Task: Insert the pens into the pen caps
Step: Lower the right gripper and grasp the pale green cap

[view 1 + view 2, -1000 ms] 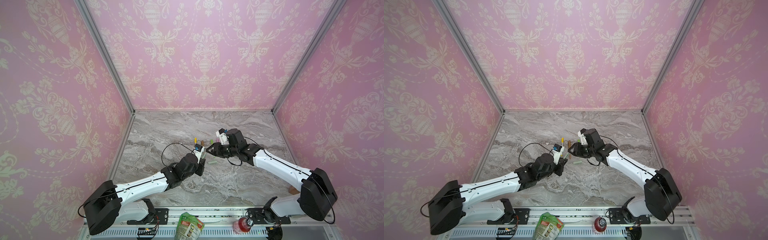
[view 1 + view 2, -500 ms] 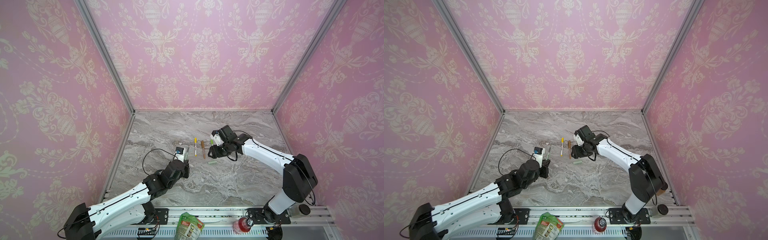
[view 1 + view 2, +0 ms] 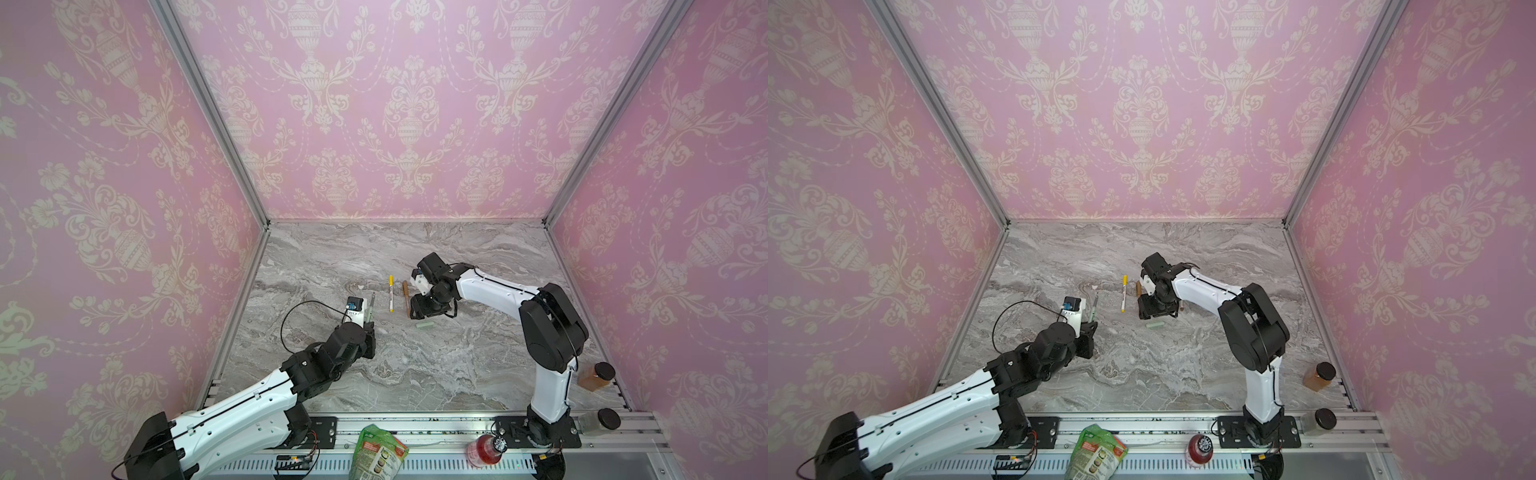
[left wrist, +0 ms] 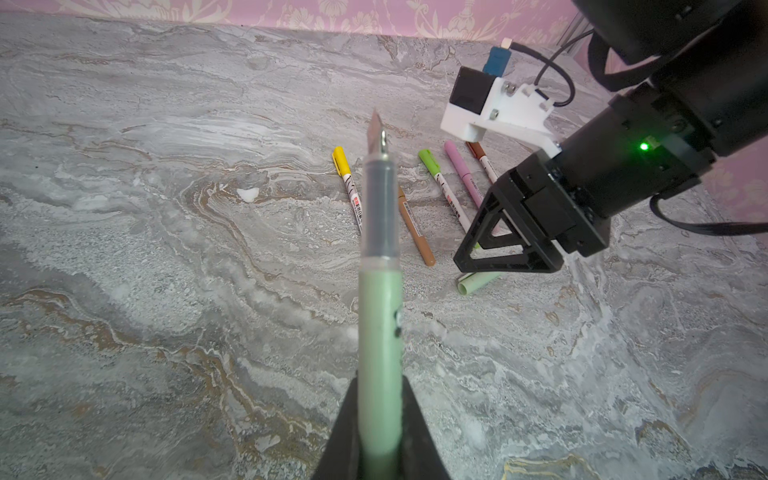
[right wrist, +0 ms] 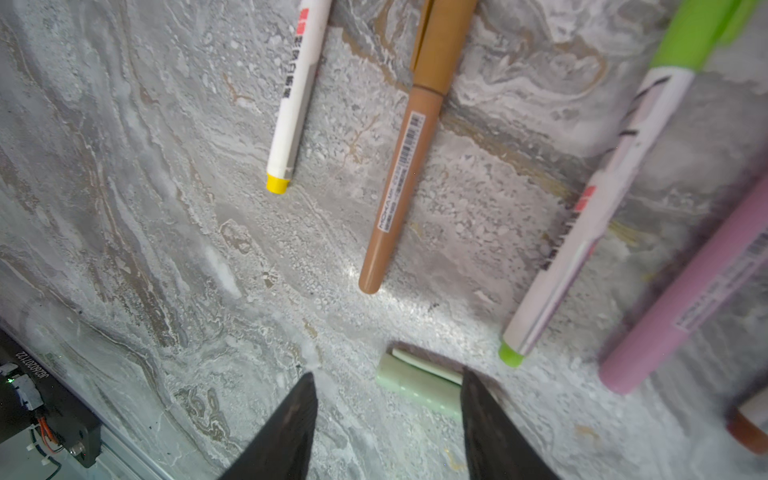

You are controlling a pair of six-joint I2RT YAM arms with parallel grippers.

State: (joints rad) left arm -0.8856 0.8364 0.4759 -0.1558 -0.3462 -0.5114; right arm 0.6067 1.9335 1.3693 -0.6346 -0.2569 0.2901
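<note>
My left gripper [image 3: 367, 325] is shut on an uncapped pale green pen [image 4: 380, 316], whose dark tip [image 4: 376, 129] points away from it. The pen also shows in both top views [image 3: 372, 302] [image 3: 1094, 306]. A pale green pen cap [image 5: 417, 384] lies loose on the marble [image 3: 424, 326] [image 3: 1155, 325]. My right gripper [image 5: 386, 374] hangs open just over the cap, one finger [image 5: 478, 399] at the cap's end. Behind the cap, capped pens lie in a row: yellow-capped [image 4: 348, 183], tan [image 5: 403, 178], lime-capped [image 5: 594, 216], pink [image 5: 685, 291], brown-capped [image 4: 481, 158].
Two dark-lidded jars [image 3: 597, 375] [image 3: 604, 419] stand at the front right corner. A red bottle [image 3: 484, 449] and a green pouch [image 3: 376, 455] rest on the front rail. Pink walls close in the marble table [image 3: 415, 374] on three sides.
The grippers, close together mid-table a second ago, have separated. My left gripper drew back left with the green pen. The right gripper opened; the pale green cap still lies on the marble.
</note>
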